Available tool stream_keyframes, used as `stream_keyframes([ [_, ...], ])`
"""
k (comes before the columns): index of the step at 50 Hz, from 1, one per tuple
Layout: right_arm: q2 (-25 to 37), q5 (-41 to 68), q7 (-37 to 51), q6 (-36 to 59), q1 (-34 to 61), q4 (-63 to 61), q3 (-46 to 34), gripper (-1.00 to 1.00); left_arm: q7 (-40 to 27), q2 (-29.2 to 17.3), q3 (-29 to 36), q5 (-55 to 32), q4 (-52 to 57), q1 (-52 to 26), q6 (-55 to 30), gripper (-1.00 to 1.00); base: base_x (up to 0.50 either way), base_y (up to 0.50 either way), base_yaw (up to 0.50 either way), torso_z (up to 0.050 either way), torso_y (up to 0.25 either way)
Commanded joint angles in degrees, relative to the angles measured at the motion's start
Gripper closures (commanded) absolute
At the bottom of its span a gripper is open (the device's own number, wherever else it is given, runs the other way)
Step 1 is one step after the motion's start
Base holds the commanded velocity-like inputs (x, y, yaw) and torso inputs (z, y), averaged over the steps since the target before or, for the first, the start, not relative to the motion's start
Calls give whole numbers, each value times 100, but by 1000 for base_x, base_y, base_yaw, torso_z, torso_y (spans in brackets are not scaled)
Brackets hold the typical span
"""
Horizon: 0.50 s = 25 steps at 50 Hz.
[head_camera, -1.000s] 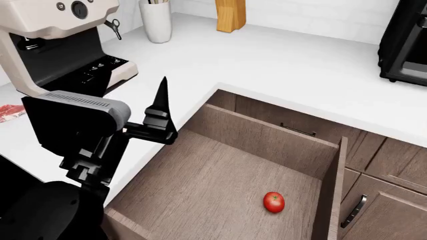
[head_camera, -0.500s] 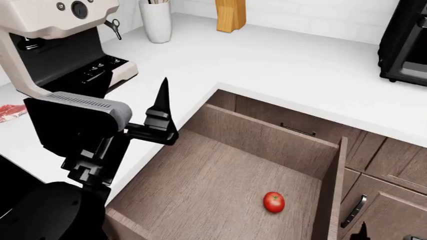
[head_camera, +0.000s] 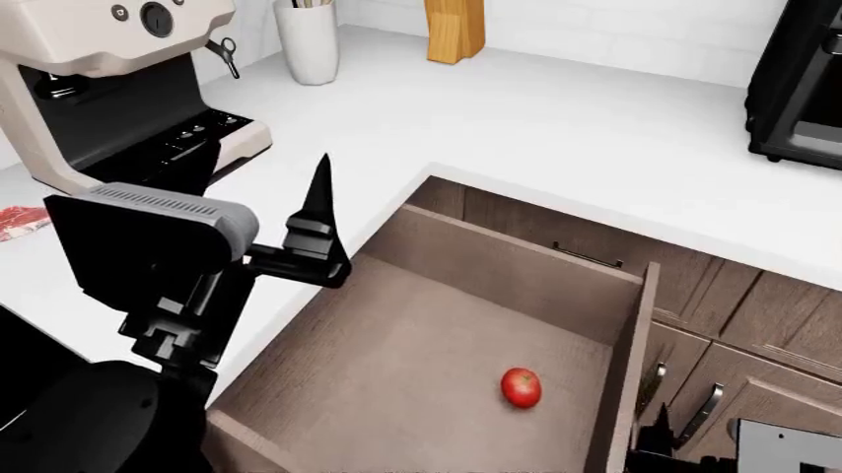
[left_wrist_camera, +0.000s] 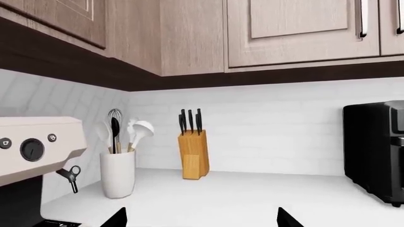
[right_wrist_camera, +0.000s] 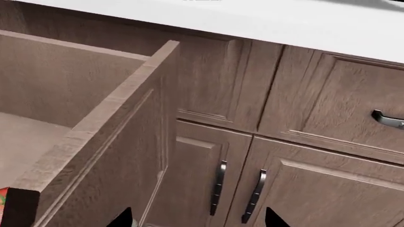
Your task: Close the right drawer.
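The right drawer (head_camera: 394,365) of grey-brown wood stands pulled out from under the white counter, and a red tomato (head_camera: 522,387) lies on its floor. Its flat front panel (right_wrist_camera: 107,127) runs along the drawer's right side in the head view. My right gripper (right_wrist_camera: 197,220) is open, low at the outer face of that panel; one fingertip (right_wrist_camera: 124,218) is close to the face, and I cannot tell whether it touches. In the head view it shows as a dark shape (head_camera: 658,458) at the bottom right. My left gripper (head_camera: 319,212) hovers open above the counter, left of the drawer, facing the backsplash.
A coffee machine (head_camera: 118,89), a white utensil holder (head_camera: 307,39), a knife block (head_camera: 456,30) and a black oven (head_camera: 796,89) stand on the counter (head_camera: 553,128). Cabinet doors with vertical dark handles (right_wrist_camera: 256,196) and a smaller drawer front (right_wrist_camera: 328,94) lie beyond the open drawer.
The drawer's front panel has shifted left toward its cabinet, carrying the tomato with it. My right arm has come into the head view at the bottom right. The left arm has barely moved.
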Motion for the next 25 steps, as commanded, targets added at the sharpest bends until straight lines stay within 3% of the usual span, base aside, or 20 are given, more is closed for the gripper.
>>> stream_keyframes([
  [1,-24,-131,-26,50,369,202,-390,-100,-18,-22,5,-21,-9,20,38,-100,0,0,0,0,0],
  [25,-57,-270,-78,206,802,246,-975,-100,-122,-74,-3,-134,69,-16,-32,-100,0,0,0,0,0],
])
